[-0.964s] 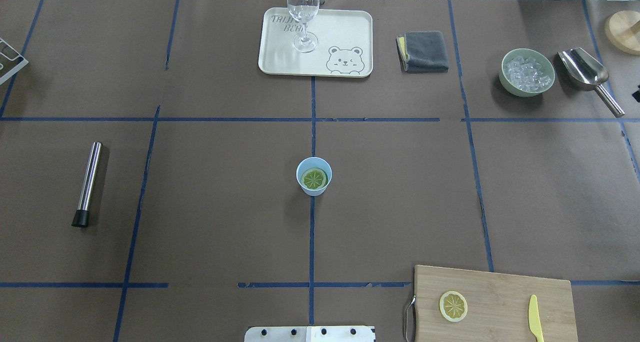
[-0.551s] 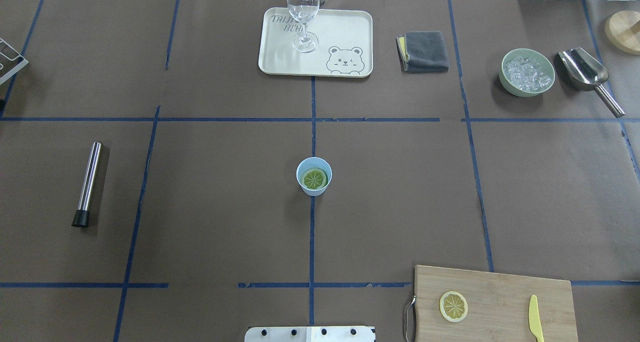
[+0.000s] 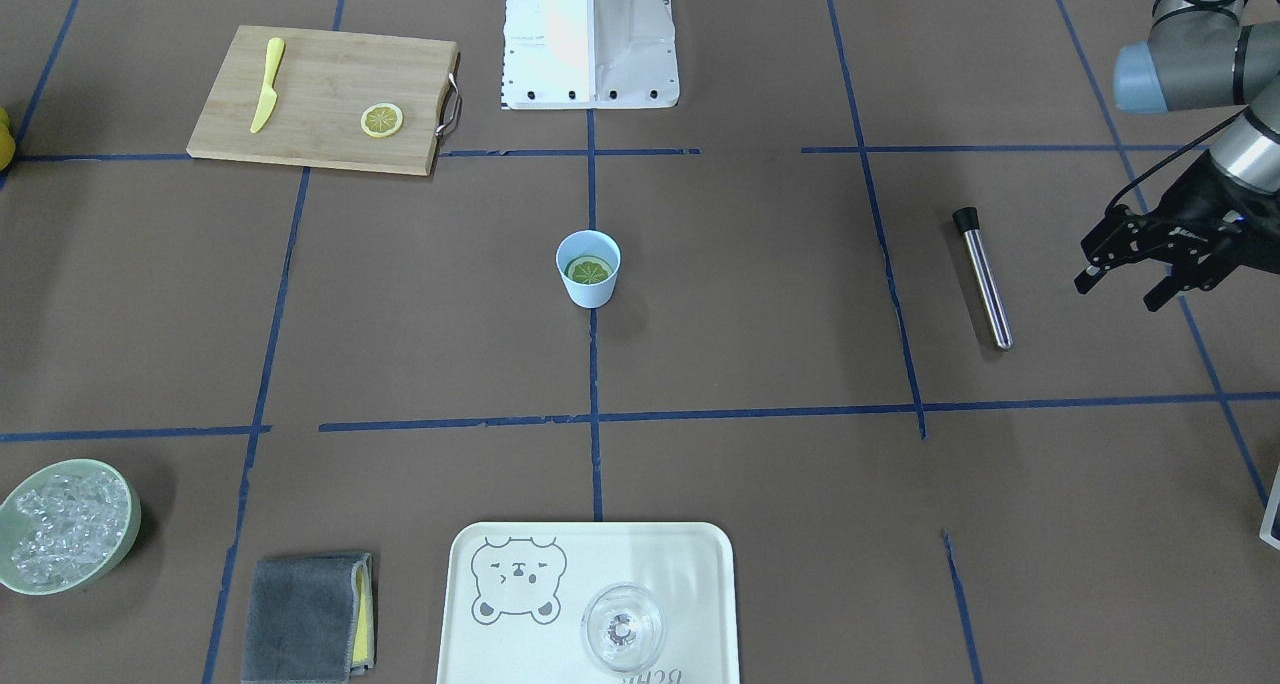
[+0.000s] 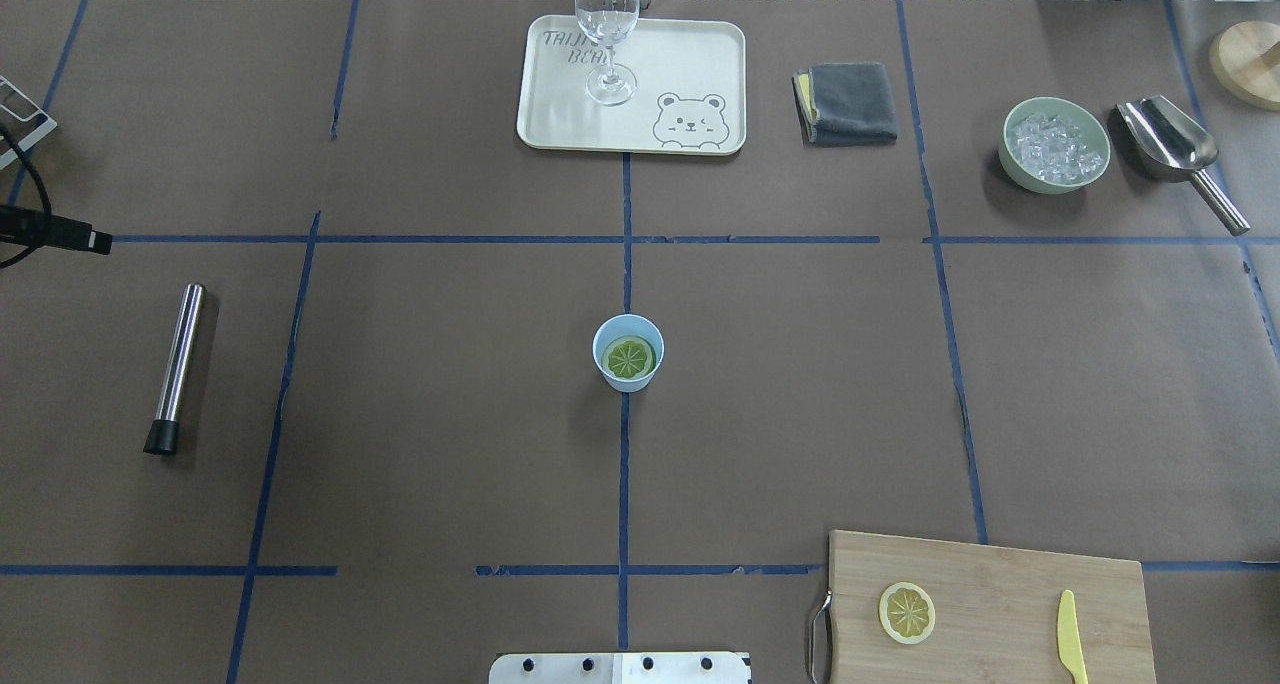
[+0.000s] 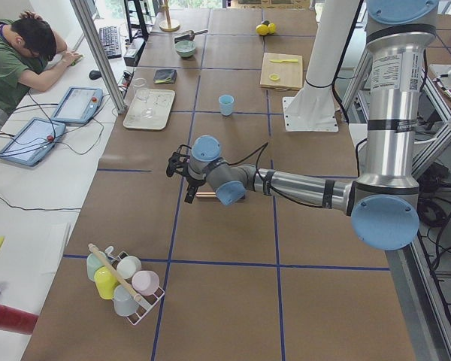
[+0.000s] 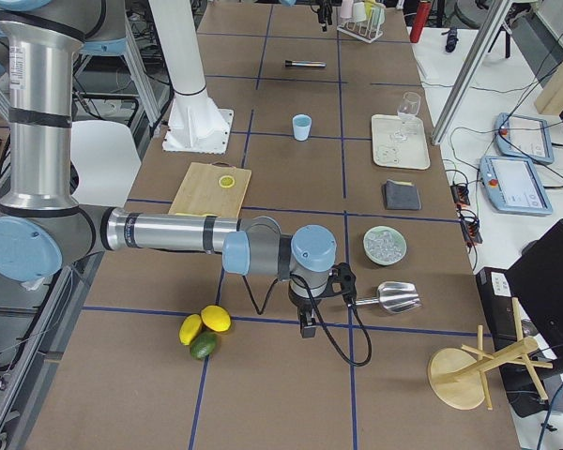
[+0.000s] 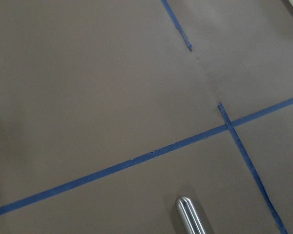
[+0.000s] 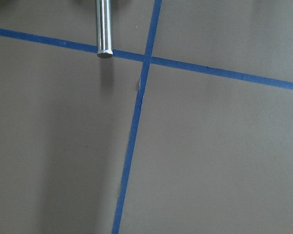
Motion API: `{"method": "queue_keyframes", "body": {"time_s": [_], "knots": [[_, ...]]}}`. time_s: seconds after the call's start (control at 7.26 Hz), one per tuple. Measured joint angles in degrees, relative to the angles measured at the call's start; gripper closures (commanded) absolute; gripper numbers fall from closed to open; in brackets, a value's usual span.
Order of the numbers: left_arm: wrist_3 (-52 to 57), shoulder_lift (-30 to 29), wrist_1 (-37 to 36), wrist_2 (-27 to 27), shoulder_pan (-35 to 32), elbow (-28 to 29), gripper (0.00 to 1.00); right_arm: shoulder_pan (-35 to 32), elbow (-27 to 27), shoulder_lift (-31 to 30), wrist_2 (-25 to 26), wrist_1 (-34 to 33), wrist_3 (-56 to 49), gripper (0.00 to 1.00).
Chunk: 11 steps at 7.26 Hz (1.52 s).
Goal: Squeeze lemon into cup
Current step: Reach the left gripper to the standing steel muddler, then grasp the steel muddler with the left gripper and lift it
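The light-blue cup point(image 4: 628, 382) stands at the table's middle, with one lemon slice point(image 4: 630, 358) lying flat inside it. It also shows in the front view point(image 3: 588, 292). A second lemon slice point(image 4: 906, 612) lies on the cutting board point(image 4: 1010, 574). My left gripper point(image 3: 1120, 290) is open and empty, low over the table far to the cup's left, past the steel muddler. One of its fingers point(image 4: 75, 235) shows at the overhead view's left edge. My right gripper point(image 6: 305, 326) shows only in the right side view, near the scoop. It is open.
A steel muddler point(image 4: 176, 367) lies at the left. A yellow knife point(image 4: 1070, 649) is on the board. At the back are a tray point(image 4: 690, 54) with a clear glass point(image 4: 606, 34), a grey cloth point(image 4: 850, 102), a green ice bowl point(image 4: 1054, 150) and a scoop point(image 4: 1170, 144).
My left gripper has come into the overhead view at the left edge, moving inward above the muddler. The cup and both slices have not moved.
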State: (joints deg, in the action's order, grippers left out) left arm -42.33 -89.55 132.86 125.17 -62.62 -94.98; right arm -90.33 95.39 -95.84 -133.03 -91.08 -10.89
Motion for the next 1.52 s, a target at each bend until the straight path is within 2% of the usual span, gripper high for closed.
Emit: {"method": "queue_keyframes", "body": {"time_s": [0.41,0.96,1.24,1.38,1.52], "knots": [[-7.16,-2.82,-0.02,-5.99,6.92,4.83,0.32,-0.02,-0.02,-0.05,0.10,-0.06,0.00,0.00],[-11.25,-3.57,-0.06,-8.88,12.69,5.50,0.34,-0.02,-0.42,-0.05,0.30,0.02,-0.08,0.00],[-11.84,-3.42,-0.08,-10.46,13.82,5.65,0.72,-0.02,-1.16,-0.05,0.31,0.34,-0.09,0.00],[-12.06,-3.39,-0.11,-10.91,13.95,5.76,0.73,-0.02,-1.28,-0.05,0.31,0.41,-0.09,0.00],[-12.32,-3.34,-0.13,-11.33,14.01,5.82,0.99,-0.02,-1.31,-0.05,0.31,0.43,-0.09,0.00]]}}
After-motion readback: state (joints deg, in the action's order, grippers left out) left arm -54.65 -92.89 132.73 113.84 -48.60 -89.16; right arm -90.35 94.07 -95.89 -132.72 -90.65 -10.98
